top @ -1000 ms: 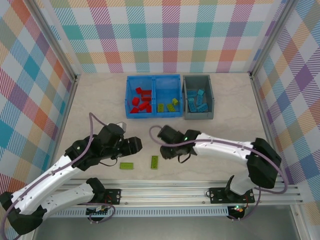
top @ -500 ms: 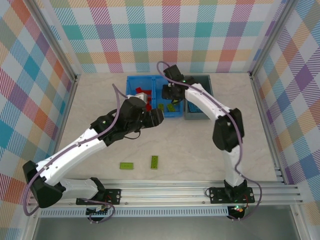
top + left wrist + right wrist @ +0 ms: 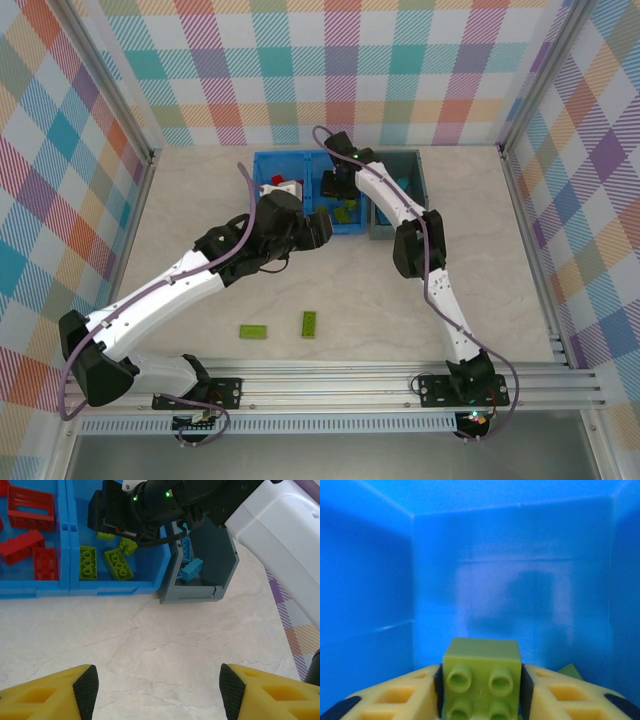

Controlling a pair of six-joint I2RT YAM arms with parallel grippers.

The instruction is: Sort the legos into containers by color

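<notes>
We're at drop-off: R end effector (image 3: 480, 685) sits inside the blue bin's (image 3: 520, 555) green compartment, grasping a lime lego (image 3: 481, 672). L end effector (image 3: 157, 687) gapes empty over the surface (image 3: 165, 640). Next we let go, then fetch the loose green lego (image 3: 253, 331) & its neighbour (image 3: 310, 322).

green lego (image 3: 481, 672): bottom cut by edge | blue bin (image 3: 295, 154): partly behind left arm (image 3: 170, 290)

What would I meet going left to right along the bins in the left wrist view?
Red legos in the blue bin's left compartment → lime green legos in its right compartment → light blue lego in the dark grey bin.
</notes>
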